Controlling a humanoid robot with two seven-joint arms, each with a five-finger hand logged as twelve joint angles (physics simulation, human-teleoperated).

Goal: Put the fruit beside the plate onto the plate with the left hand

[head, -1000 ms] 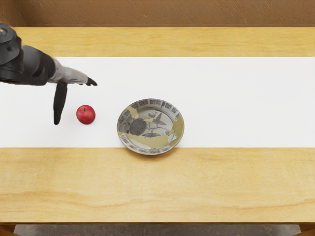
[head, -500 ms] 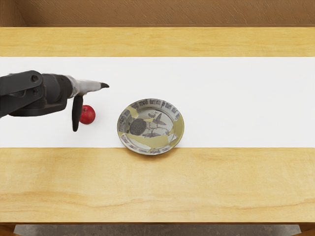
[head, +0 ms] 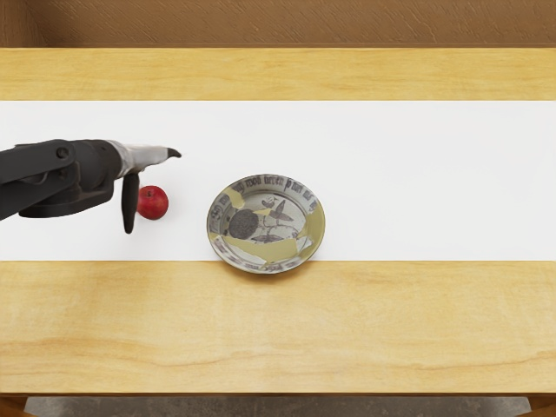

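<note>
Fruit: small round red apple [head: 153, 202], just left of the patterned ceramic plate [head: 317, 230]; I reckon light, firm, slick.
Fingers [head: 130, 204]: spread wide on my left hand [head: 136, 165], empty.
Hold: I'd cup its sides.

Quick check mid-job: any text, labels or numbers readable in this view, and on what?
plate: a band of dark lettering runs along the far rim, too small and blurred to read.
apple, left hand, white runner, table: no text or numbers visible.
</note>
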